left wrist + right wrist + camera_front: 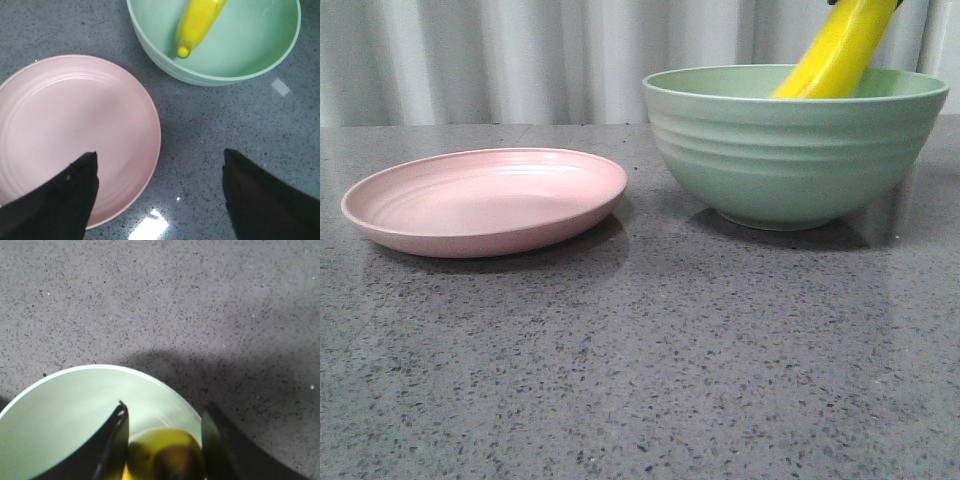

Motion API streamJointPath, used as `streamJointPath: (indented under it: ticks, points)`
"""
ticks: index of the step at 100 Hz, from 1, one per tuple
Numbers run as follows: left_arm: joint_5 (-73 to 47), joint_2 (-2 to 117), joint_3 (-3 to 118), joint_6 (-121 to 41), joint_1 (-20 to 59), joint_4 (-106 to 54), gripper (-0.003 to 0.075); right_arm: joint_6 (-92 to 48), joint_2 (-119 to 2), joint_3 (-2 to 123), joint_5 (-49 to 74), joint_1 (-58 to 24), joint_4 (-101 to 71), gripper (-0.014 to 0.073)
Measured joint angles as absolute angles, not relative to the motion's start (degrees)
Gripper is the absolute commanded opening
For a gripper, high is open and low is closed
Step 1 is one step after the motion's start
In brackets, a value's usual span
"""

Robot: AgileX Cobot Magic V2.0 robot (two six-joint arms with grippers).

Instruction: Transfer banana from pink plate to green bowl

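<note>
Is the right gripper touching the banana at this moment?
Touching. The right wrist view shows the banana pinched between the right gripper's two fingers, no gap on either side, above the green bowl.

Banana (838,50): smooth, glossy yellow, plastic-looking. Pink plate (485,200) and green bowl (790,150): matte, plastic-like, the plate faintly ringed, the bowl ridged outside. Table (640,370): polished grey speckled stone-look surface with soft reflections.

Speckled grey table (640,380): pink plate (485,200), green bowl (790,150).
</note>
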State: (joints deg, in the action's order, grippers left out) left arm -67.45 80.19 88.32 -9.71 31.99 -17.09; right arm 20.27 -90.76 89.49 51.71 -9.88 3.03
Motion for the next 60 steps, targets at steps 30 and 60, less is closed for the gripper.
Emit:
streamJointPath:
  ticks: [30, 60]
  points:
    - [-67.4, 80.2, 88.3, -9.7, 32.0, -17.8, 0.0475, 19.1, -90.8, 89.5, 51.6, -9.9, 3.2, 0.0306]
    - [-65.5, 80.2, 88.3, -9.7, 32.0, -18.3, 0.0451, 18.8, -87.2, 89.5, 51.1, -9.9, 9.5, 0.03]
